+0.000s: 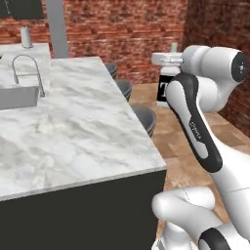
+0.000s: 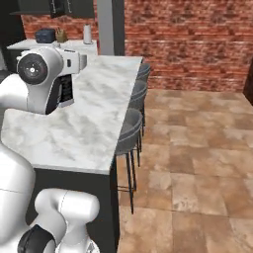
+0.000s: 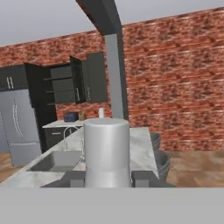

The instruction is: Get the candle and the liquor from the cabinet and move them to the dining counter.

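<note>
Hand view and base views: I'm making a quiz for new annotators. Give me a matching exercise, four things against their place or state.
1. the liquor
2. sink
3. stools
4. the cabinet

A. door open, shelves showing
B. set into the dining counter
C. held by its top in the gripper
D. lined up along the counter's side

Pairs: 1-C, 2-B, 3-D, 4-A

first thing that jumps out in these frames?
The big white robot arm with dark joints, carrying the square black liquor bottle with the white "T" label in its two-finger gripper, beside the island. In the hand view the bottle's pale grey stopper rises between the fingertips. Next, the long white grey-veined marble dining counter with its inset steel sink, against the red brick wall.
</note>
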